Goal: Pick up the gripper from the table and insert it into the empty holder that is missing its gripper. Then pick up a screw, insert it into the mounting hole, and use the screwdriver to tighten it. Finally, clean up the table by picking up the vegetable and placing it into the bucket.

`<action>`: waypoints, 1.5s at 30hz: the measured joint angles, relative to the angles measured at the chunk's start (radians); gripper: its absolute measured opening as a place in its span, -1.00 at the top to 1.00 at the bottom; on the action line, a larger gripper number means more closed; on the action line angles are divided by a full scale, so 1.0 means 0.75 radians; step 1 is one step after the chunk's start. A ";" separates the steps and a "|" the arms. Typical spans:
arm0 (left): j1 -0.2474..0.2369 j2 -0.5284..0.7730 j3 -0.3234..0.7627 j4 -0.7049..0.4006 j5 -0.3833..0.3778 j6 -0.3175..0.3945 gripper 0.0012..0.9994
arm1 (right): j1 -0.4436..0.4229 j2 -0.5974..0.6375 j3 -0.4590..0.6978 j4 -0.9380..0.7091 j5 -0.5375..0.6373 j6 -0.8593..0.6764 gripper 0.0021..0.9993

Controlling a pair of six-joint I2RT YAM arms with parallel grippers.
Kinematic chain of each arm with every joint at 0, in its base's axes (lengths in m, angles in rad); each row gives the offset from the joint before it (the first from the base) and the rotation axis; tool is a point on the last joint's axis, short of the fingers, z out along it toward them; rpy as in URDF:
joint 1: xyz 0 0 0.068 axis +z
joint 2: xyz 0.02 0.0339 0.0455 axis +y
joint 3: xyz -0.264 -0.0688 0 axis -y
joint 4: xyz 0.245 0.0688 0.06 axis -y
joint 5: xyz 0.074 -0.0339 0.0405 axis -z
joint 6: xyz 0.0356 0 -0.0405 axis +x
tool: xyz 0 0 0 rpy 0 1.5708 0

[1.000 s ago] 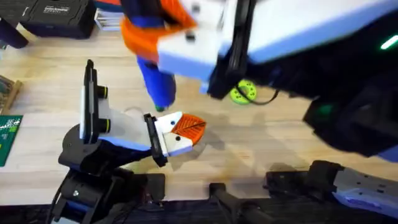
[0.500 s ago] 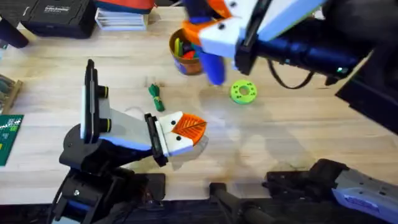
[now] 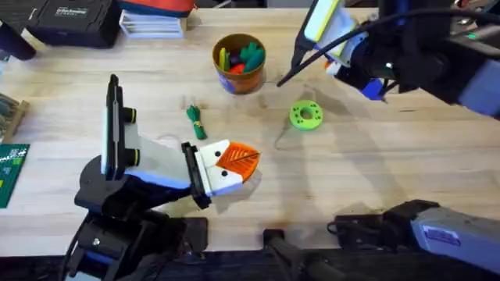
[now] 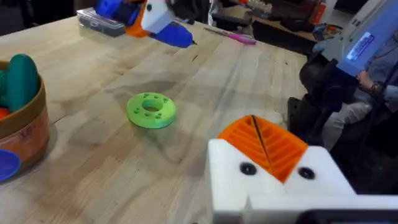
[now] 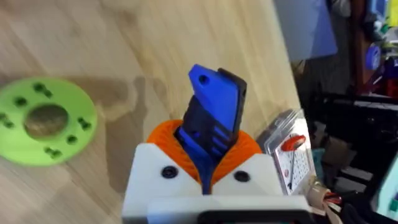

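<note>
My left gripper (image 3: 234,162) lies low over the table's middle, shut with nothing between its pads. Both orange wedge pads (image 4: 264,143) sit in its white holder mounts (image 4: 273,186), each mount showing a dark screw head (image 4: 247,168). At the far right, above the table, my right gripper (image 3: 355,66) is shut on the blue screwdriver (image 3: 375,87); the right wrist view shows the screwdriver (image 5: 214,106) clamped between orange pads. The green vegetable (image 3: 195,122) lies just beyond the left gripper. The brown bucket (image 3: 240,58) with toy pieces stands behind it.
A green disc with holes (image 3: 305,115) lies between the two grippers. A black case (image 3: 70,19) and a stack of flat boxes (image 3: 152,19) line the back left edge. A green circuit board (image 3: 12,172) sits at the left edge.
The right arm has carried the screwdriver from above the left gripper back and to the far right. That uncovered the bucket and vegetable. The left arm has stayed put.
</note>
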 joint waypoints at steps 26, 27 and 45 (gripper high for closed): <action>0.000 0.000 0.000 0.000 0.000 0.000 0.97 | -0.107 0.329 0.050 -0.145 -0.045 0.006 -0.99; 0.000 0.000 0.000 0.000 0.000 0.000 0.97 | -0.107 0.294 0.050 -0.159 -0.048 0.029 -0.99; 0.000 0.000 -0.005 0.039 -0.039 0.000 -0.97 | -0.011 -0.625 0.050 -0.490 -0.558 0.671 -0.99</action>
